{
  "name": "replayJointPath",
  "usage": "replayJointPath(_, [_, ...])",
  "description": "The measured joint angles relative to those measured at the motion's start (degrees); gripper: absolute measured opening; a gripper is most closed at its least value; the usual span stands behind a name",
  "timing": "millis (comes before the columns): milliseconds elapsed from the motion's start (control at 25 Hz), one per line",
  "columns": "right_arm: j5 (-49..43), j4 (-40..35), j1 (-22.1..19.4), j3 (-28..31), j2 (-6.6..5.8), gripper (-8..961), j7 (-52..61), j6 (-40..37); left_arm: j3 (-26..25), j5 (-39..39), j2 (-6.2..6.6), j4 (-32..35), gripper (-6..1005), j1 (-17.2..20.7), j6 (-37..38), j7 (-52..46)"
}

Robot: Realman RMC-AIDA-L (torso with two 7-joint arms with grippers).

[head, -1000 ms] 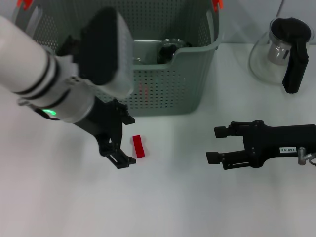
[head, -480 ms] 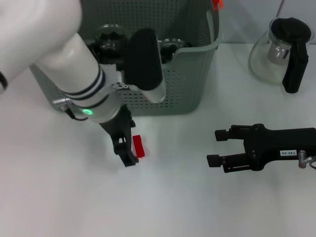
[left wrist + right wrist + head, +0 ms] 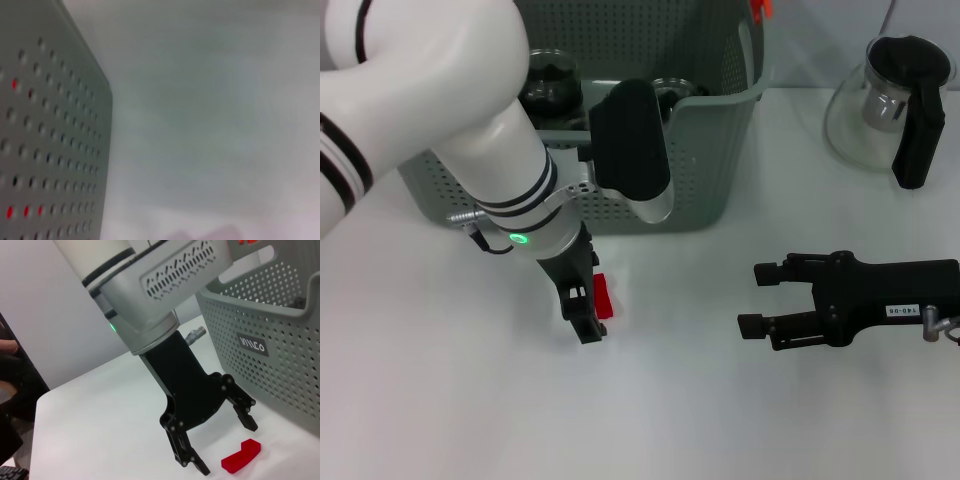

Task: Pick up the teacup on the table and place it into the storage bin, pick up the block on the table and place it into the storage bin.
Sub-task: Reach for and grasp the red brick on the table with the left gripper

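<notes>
Straddling angular red block: left hand.

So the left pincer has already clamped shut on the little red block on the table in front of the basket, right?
Not quite. The left pincer is open, its fingers straddling the red block, which lies untouched on the table before the basket. The right wrist view shows this.

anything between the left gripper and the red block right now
Nothing visible. The left gripper stands over the red block with its jaws open on either side of it, not yet touching; only bare table lies around the block, just in front of the storage bin.
</notes>
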Motion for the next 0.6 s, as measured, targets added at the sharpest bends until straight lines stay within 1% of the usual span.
replayJointPath(600, [0.00, 0.60, -0.09, -0.08, 0.03, 915, -0.34, 0.03, 0.58, -0.08, -0.09, -3.94, 935, -1.58, -3.91, -1.37])
